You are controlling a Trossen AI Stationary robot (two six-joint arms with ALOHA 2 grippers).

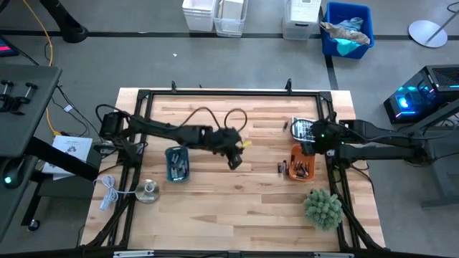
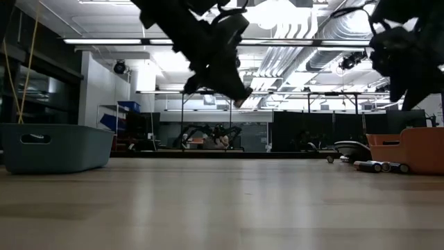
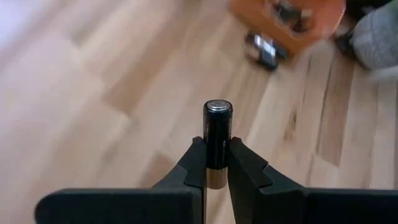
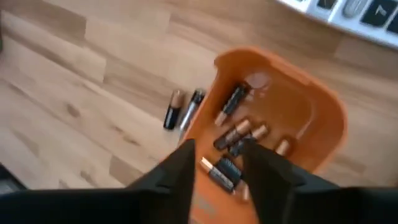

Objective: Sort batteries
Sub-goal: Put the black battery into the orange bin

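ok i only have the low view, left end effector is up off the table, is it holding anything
Observer: Yes. The left end effector is shut on a battery, dark with a silvery top.
Operator: and where over the table is it
Observer: Near the middle, between the blue tray and the orange tray.
Operator: right one?
Observer: The right end effector hangs over the orange tray, jaws apart, with batteries lying in the tray below it.
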